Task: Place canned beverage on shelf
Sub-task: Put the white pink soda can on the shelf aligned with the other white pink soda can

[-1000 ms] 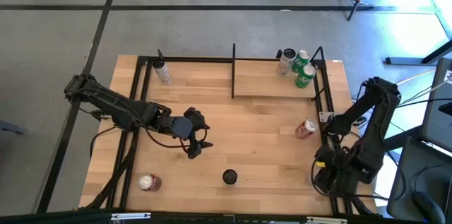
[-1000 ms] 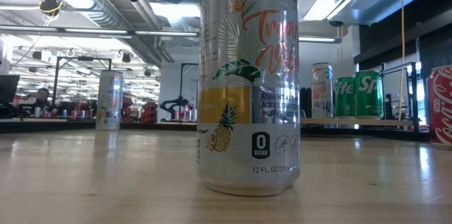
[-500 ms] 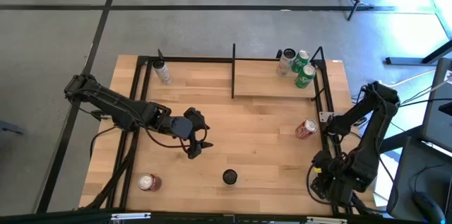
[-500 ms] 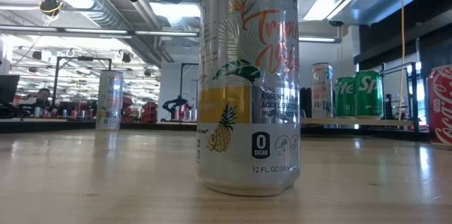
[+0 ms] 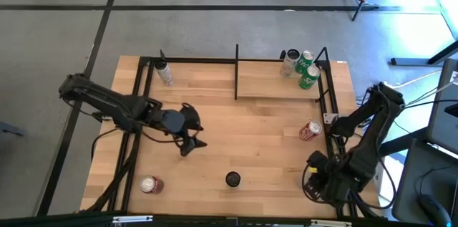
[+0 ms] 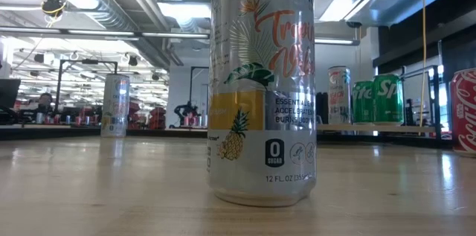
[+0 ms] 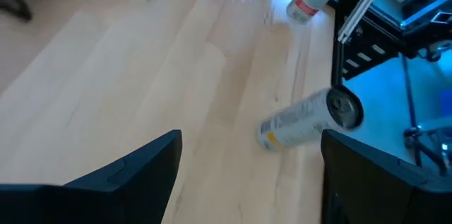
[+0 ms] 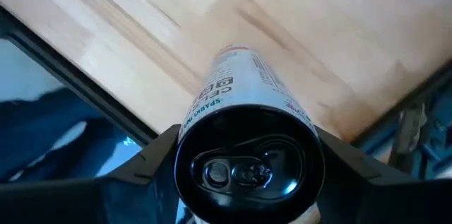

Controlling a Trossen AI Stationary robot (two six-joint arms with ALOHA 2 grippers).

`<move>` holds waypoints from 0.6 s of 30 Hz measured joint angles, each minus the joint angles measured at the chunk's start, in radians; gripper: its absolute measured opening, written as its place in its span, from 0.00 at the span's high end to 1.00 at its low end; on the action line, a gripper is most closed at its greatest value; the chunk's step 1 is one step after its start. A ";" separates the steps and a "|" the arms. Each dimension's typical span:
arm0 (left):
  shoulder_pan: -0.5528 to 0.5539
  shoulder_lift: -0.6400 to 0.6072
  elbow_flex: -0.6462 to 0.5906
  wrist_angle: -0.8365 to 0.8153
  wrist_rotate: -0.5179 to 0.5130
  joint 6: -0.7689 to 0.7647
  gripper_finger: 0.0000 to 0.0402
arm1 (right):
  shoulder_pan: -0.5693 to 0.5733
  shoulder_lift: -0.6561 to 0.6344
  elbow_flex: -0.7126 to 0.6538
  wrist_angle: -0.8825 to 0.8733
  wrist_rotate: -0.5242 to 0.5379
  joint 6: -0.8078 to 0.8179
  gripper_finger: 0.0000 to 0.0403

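High view places the shelf [image 5: 275,87] along the table's [image 5: 215,116] far right, with a silver can [image 5: 289,61] and two green cans [image 5: 308,69] standing at its right end. It also shows the left gripper [image 5: 188,139] over the table's middle left, and the right arm bunched off the near right corner. Only the right wrist view reveals what that arm carries: the right gripper [image 8: 246,139] is clamped on a white can [image 8: 247,111], fingers pressed against both sides, its dark top facing the lens. Left wrist view shows the left fingers [image 7: 141,171] spread wide, holding nothing. Low view alone reads the label of the upright Celsius can [image 6: 260,87] near the front edge.
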 joint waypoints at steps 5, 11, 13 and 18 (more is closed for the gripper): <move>0.029 -0.103 0.000 -0.128 -0.012 0.000 0.19 | -0.149 0.001 0.051 0.082 0.070 -0.191 0.46; 0.061 -0.196 0.000 -0.298 -0.039 0.028 0.19 | -0.414 0.030 0.120 0.052 0.098 -0.449 0.46; 0.065 -0.218 0.000 -0.340 -0.039 0.041 0.19 | -0.510 0.046 0.150 0.008 0.069 -0.505 0.46; 0.074 -0.253 0.000 -0.450 -0.040 0.107 0.19 | -0.695 0.079 0.267 -0.146 0.086 -0.646 0.46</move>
